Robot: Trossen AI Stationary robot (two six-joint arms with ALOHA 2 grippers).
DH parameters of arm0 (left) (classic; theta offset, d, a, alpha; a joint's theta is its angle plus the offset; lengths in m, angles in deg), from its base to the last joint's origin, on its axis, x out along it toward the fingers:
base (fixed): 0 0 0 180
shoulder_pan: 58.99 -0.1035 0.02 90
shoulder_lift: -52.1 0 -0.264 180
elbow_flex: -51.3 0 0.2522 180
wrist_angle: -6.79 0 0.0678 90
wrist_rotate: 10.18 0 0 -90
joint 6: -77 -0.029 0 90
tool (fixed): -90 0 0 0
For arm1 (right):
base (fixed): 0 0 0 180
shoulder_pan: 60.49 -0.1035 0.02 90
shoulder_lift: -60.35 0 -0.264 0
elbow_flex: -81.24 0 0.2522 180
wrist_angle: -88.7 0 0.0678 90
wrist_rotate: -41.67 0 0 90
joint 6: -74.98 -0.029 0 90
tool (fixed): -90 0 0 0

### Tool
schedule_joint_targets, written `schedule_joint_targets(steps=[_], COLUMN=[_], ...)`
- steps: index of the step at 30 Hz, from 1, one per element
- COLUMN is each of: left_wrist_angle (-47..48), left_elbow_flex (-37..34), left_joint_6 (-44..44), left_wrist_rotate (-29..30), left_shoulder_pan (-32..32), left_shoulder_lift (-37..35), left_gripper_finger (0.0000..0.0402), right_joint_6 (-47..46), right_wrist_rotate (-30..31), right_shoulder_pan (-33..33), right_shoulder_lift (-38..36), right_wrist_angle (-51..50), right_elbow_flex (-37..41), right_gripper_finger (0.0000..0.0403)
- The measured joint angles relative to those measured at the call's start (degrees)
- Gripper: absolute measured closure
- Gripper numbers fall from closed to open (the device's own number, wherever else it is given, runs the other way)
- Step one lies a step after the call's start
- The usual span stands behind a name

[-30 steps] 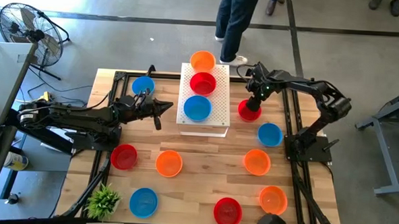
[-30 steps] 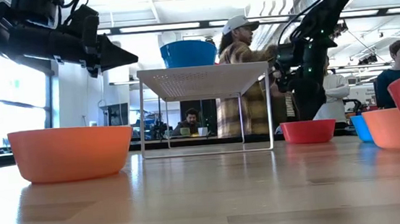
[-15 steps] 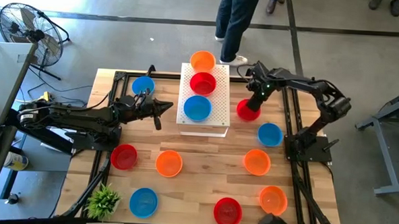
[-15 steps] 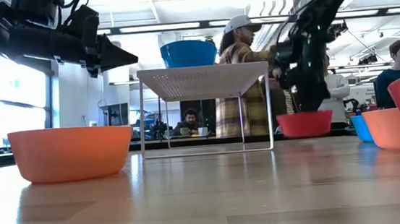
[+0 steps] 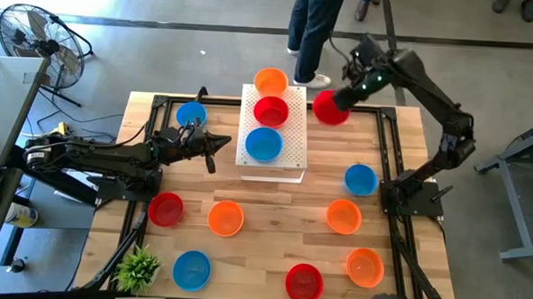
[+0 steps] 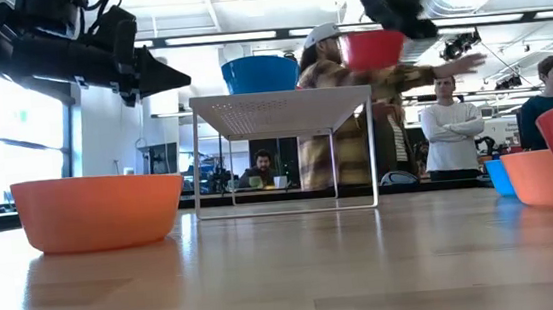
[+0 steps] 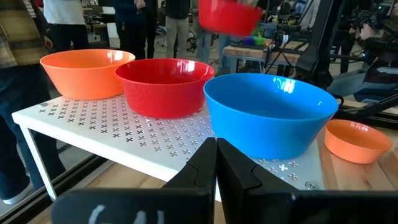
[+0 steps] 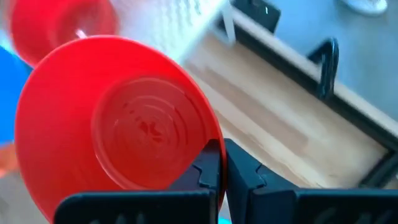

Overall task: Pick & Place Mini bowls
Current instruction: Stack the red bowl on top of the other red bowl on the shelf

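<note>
Right pincer (image 5: 348, 97) | clamped on red mini bowl (image 5: 330, 108) rim | bowl airborne beside platform (image 5: 295, 124)

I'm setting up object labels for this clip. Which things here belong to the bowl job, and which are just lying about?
Job:
- red bowl held aloft by the right gripper
- three bowls on the white platform
- eight other mini bowls on the table

Lying about:
- green plant
- floor fan
- left gripper, idle beside the platform
</note>
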Motion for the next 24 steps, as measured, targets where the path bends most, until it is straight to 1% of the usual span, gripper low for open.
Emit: schedule_joint_targets(steps=[4,8,12,16,18,21,24], left_wrist_angle=[0.0,-0.2,-0.2,-0.2,-0.2,-0.2,-0.2], left_elbow_flex=[0.0,0.0,0.0,0.0,0.0,0.0,0.0], left_joint_6=[0.0,0.0,0.0,0.0,0.0,0.0,0.0], left_wrist_rotate=[0.0,0.0,-0.1,-0.4,-0.7,-0.8,-0.9], left_shoulder_pan=[0.0,0.0,0.0,0.0,0.0,0.0,0.0], left_shoulder_lift=[0.0,0.0,0.0,0.0,0.0,0.0,0.0], left_gripper_finger=[0.0399,0.0399,0.0399,0.0399,0.0399,0.0399,0.0399], right_joint_6=[-4.8,-8.0,-9.9,-11.2,-11.9,-12.4,-12.1], right_wrist_rotate=[0.4,-0.5,-1.9,-2.5,-2.6,-3.5,-3.0], right_shoulder_pan=[-4.4,-7.7,-9.3,-9.6,-9.8,-10.0,-10.4], right_shoulder_lift=[5.0,11.9,19.0,24.9,26.8,27.6,28.6], right_wrist_angle=[-0.5,-0.3,-0.4,-0.7,-0.1,2.1,2.2], right_elbow_flex=[-9.9,-18.5,-26.4,-32.8,-33.7,-31.0,-29.7], right_gripper_finger=[0.0402,0.0402,0.0402,0.0402,0.0402,0.0402,0.0402])
